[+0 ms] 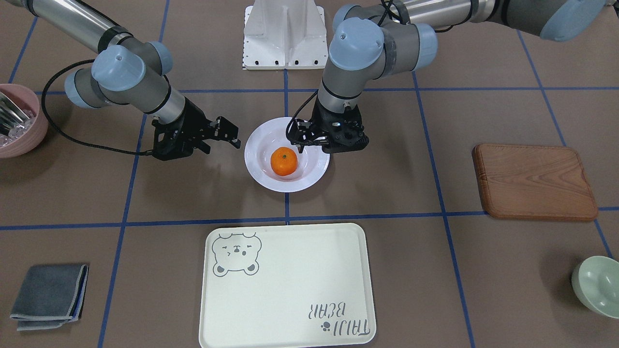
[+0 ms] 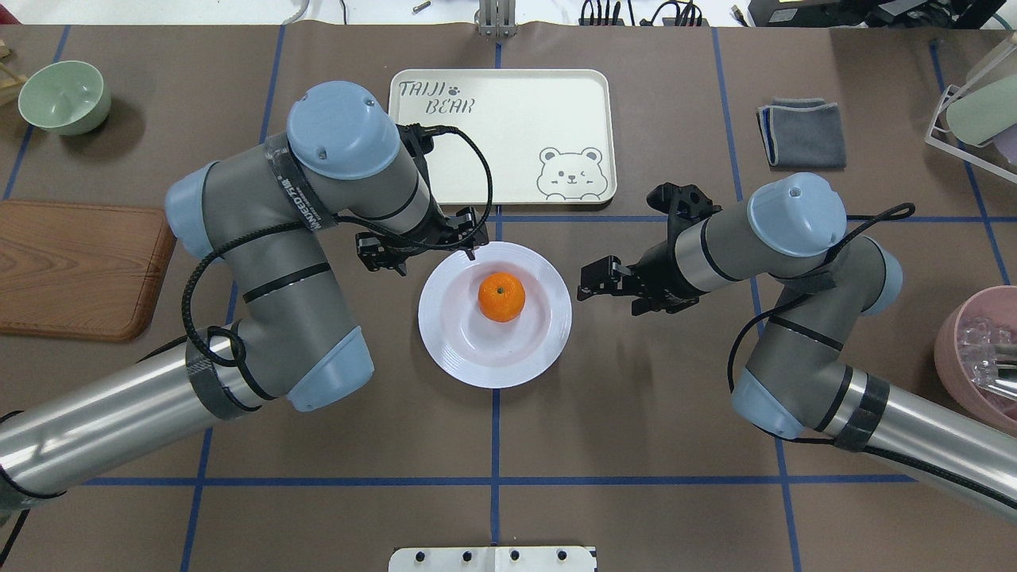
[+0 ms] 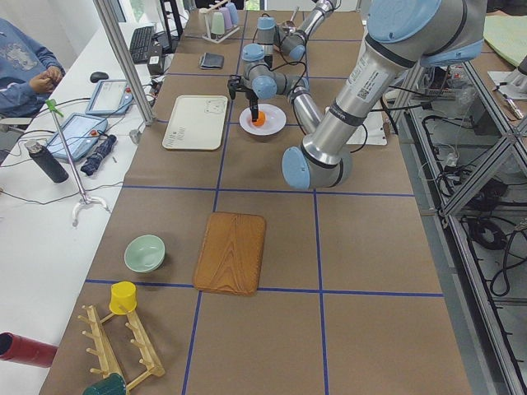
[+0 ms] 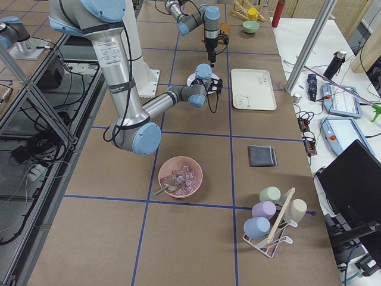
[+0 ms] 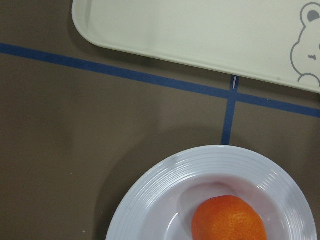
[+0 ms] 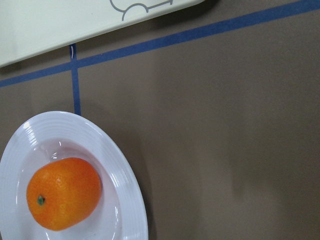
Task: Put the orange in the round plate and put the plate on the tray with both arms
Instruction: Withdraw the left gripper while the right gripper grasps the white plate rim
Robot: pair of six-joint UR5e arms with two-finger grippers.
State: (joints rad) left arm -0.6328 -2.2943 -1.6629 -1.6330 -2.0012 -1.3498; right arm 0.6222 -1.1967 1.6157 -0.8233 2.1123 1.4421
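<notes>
The orange (image 1: 284,161) (image 2: 501,296) lies in the middle of the white round plate (image 1: 256,166) (image 2: 445,342), which stands on the brown table. The cream bear tray (image 1: 290,290) (image 2: 508,119) lies just beyond the plate, across a blue tape line, with nothing on it. My left gripper (image 1: 300,137) (image 2: 421,248) hovers over the plate's rim on the left arm's side, open and holding nothing. My right gripper (image 1: 227,135) (image 2: 592,284) hangs open a short way off the opposite rim, not touching it. Both wrist views show the plate (image 5: 150,190) (image 6: 125,190), orange (image 5: 229,220) (image 6: 62,192) and tray edge (image 5: 200,30) (image 6: 50,25), but no fingers.
A wooden board (image 2: 71,266) and a green bowl (image 2: 63,95) sit on the left arm's side. A pink bowl (image 2: 977,349) and a folded grey cloth (image 2: 802,131) are on the right arm's side. A person sits at a desk (image 3: 29,74) beside the table.
</notes>
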